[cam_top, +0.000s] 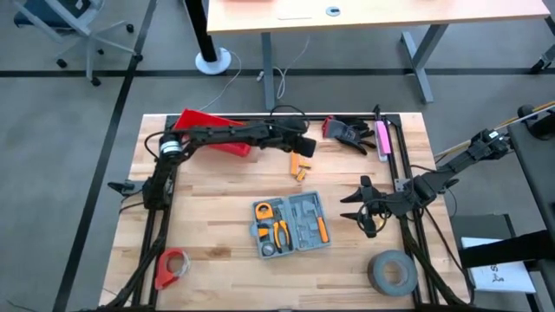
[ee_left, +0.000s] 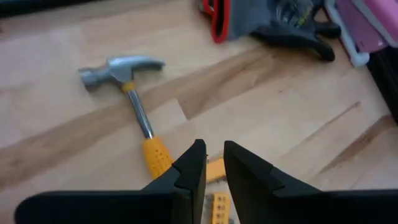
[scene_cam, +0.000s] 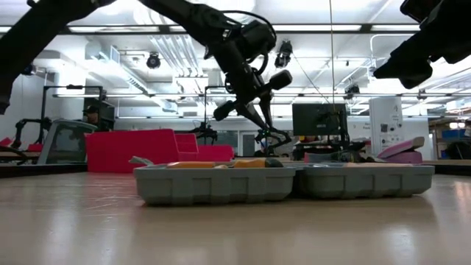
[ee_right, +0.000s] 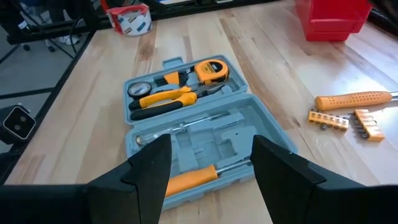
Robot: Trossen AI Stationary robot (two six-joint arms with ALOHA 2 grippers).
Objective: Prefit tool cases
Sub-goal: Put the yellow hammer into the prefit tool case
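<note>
I see my left gripper (ee_left: pixel 214 174) narrowed just above the hammer (ee_left: pixel 134 102) handle, right gripper (ee_right: pixel 211 165) spread wide beside the open case (cam_top: pixel 290 225)

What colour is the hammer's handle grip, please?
Yellow-orange. The hammer shows best in the left wrist view, with a silver head and shaft.

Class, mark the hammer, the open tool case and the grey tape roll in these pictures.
hammer (ee_left: pixel 134 93), left wrist view, on the metal shaft just below the head.
tool case (ee_right: pixel 211 140), right wrist view, on the grey moulded inner tray.
grey tape roll (cam_top: pixel 378 276), high view, on its ring.
</note>
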